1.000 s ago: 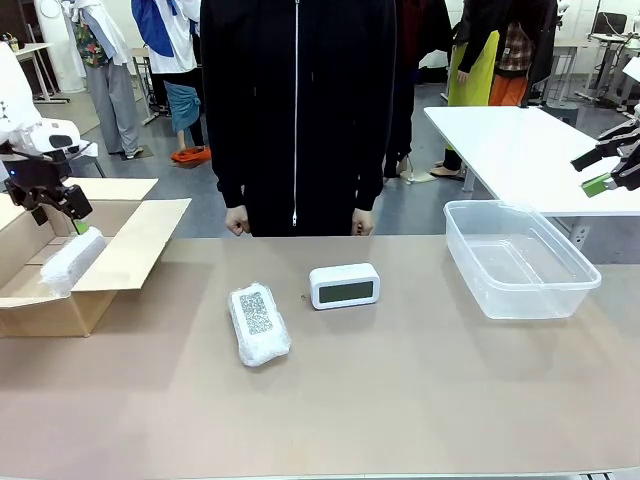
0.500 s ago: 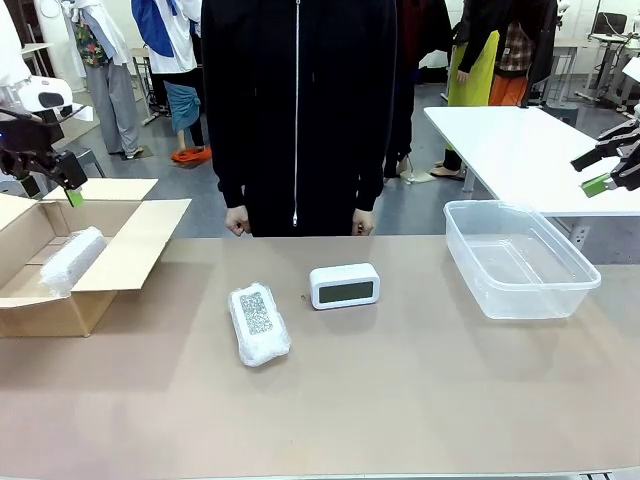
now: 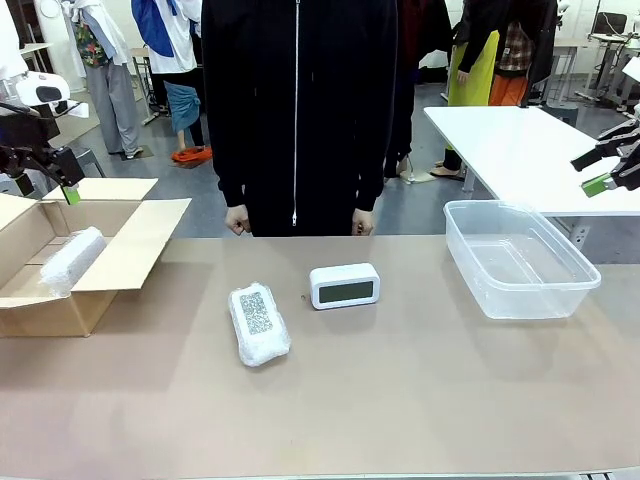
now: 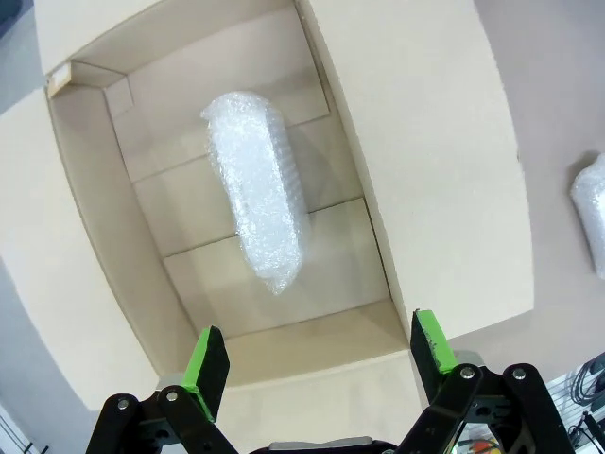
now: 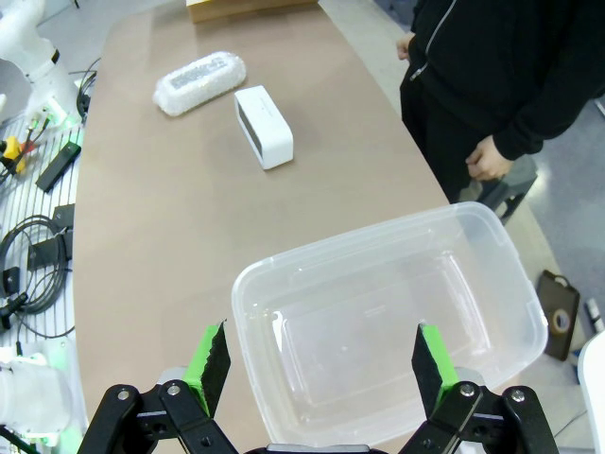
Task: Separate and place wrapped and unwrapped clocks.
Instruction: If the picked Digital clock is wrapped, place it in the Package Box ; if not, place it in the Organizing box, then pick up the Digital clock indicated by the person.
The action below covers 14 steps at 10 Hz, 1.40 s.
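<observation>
Clock point(image 3: 344, 286) lies with its long axis crosswise; left gripper point(image 4: 317, 336) and right gripper point(image 5: 321, 340) gape wide, empty.

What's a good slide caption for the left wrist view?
Open left gripper hovering above a cardboard box that holds one bubble-wrapped clock.

I see a long brown table point(image 3: 420, 400) with a plain top. Past its far edge the floor point(image 3: 415, 205) is grey and smooth. Past its far right corner stands a white table point(image 3: 510, 150). Further back, people point(image 3: 485, 60) stand about. By the brown table's near edge, black cables point(image 5: 33, 251) lie on something white.
</observation>
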Each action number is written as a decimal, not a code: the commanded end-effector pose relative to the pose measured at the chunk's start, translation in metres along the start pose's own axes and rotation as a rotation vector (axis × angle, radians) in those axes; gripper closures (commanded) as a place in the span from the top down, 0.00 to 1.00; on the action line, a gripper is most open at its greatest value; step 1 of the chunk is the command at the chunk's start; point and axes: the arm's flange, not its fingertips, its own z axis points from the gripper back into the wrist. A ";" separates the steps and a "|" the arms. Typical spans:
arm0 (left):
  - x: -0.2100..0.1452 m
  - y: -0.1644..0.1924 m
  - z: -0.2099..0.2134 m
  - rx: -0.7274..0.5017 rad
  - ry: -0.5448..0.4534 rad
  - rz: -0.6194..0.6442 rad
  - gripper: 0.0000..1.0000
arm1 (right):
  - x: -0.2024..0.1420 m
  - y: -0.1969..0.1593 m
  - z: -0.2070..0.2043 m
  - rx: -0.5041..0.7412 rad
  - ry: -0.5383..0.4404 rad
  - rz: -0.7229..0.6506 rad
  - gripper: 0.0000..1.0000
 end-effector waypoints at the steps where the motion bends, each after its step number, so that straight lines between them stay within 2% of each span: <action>1: 0.005 -0.002 0.002 0.027 0.005 0.023 1.00 | 0.001 0.000 -0.001 0.004 -0.009 0.005 1.00; 3: 0.007 -0.001 0.000 0.022 0.032 0.009 1.00 | 0.001 0.000 -0.001 0.004 -0.009 0.005 1.00; 4: 0.001 0.000 -0.001 0.001 0.001 -0.001 1.00 | 0.001 0.000 -0.001 0.004 -0.009 0.005 1.00; 14: 0.001 0.000 -0.001 0.001 0.001 -0.001 1.00 | 0.001 0.000 -0.001 0.004 -0.009 0.005 1.00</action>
